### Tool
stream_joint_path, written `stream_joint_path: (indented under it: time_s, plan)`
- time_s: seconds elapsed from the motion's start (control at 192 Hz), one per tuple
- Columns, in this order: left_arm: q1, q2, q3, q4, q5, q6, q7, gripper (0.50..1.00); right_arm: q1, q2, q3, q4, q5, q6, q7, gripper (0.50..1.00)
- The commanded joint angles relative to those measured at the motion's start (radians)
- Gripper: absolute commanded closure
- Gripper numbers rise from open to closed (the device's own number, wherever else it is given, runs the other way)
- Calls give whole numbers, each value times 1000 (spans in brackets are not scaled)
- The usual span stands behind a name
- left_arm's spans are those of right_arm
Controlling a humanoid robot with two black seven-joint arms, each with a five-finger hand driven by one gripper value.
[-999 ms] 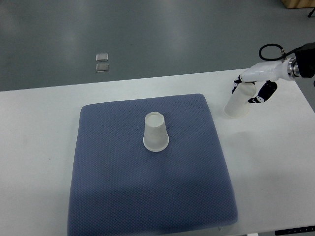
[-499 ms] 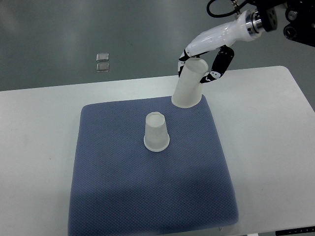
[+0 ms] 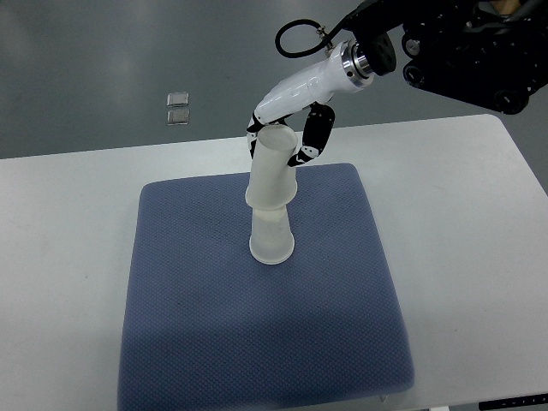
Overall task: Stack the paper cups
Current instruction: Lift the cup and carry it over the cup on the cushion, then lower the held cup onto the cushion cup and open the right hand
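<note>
An upside-down white paper cup stands near the middle of the blue-grey mat. My right hand holds a second white paper cup mouth-down right over it. The held cup's rim sits at the top of the standing cup and hides its base; whether they touch I cannot tell. The fingers are curled around the held cup's upper end. My right arm comes in from the upper right. My left arm does not show.
The mat lies on a white table. Two small clear squares lie on the grey floor beyond the table's far edge. The arm's black body fills the upper right corner.
My right hand has carried the cup from the table's right side, leftward across the mat's far edge, to directly above the standing cup. The standing cup has not moved.
</note>
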Motion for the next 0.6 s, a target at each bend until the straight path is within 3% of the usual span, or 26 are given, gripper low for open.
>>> stream_joint_path:
  time_s: [0.0, 0.593]
  plan:
    - [0, 0, 0, 0, -1, 0, 0, 500, -15, 4, -2, -4, -2, -3, -1, 953]
    - [0, 0, 0, 0, 1, 0, 0, 500, -50, 34, -12, -7, -9, -24, -13, 953]
